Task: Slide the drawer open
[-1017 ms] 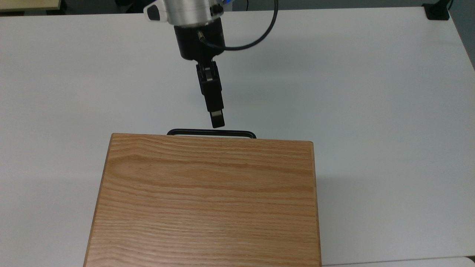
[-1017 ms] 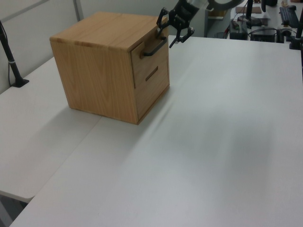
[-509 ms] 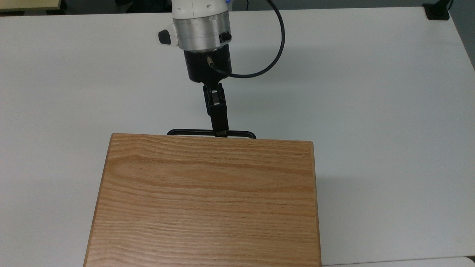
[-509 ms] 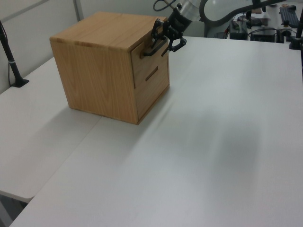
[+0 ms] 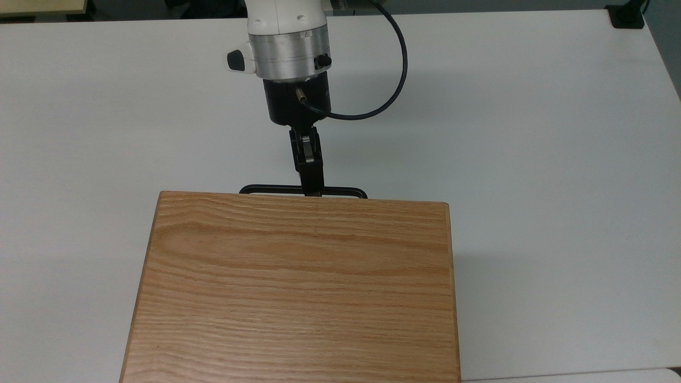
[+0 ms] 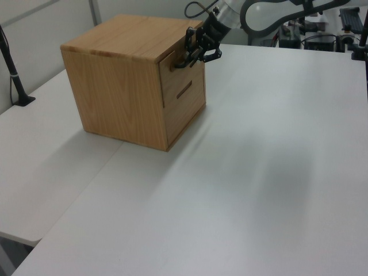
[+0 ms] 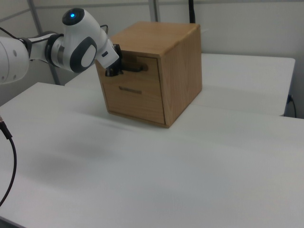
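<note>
Since a second ago, pincer point(image 5: 312, 190) has dropped onto the handle point(image 5: 276, 189) of the drawer point(image 6: 183, 72), clamping it. Drawer sits flush atop the cabinet point(image 6: 123, 86) on tabletop point(image 5: 532, 133).

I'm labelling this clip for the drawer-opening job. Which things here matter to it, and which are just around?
Belongs to the job:
- the drawer, top one in the wooden cabinet, not yet slid out
- its black bar handle
- the gripper, at the handle

Just around:
- the lower drawer
- the white table
- the black clamp at the table's corner
</note>
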`<move>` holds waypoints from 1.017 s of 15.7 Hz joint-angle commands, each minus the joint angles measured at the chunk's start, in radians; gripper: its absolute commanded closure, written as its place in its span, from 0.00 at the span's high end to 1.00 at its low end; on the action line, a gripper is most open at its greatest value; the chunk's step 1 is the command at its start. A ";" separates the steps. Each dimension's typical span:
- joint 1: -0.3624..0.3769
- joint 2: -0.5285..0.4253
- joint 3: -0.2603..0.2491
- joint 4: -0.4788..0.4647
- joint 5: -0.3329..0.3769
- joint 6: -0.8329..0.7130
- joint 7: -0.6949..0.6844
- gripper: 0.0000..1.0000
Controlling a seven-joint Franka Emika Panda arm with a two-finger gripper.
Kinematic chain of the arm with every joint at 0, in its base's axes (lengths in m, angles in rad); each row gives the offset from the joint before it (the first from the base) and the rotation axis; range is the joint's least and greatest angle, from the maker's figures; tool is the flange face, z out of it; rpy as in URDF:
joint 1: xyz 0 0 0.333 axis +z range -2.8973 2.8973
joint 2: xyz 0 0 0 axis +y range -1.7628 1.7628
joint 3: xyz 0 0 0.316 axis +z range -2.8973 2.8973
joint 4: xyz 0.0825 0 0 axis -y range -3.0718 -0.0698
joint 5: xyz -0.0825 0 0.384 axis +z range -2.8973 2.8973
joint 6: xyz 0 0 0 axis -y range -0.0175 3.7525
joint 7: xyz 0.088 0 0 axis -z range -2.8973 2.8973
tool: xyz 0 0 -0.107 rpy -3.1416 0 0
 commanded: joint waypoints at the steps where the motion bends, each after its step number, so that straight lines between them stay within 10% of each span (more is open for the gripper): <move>1: 0.020 -0.066 -0.015 -0.090 -0.020 0.021 0.027 0.20; 16: 0.014 -0.405 0.000 -0.424 -0.017 0.019 -0.027 0.20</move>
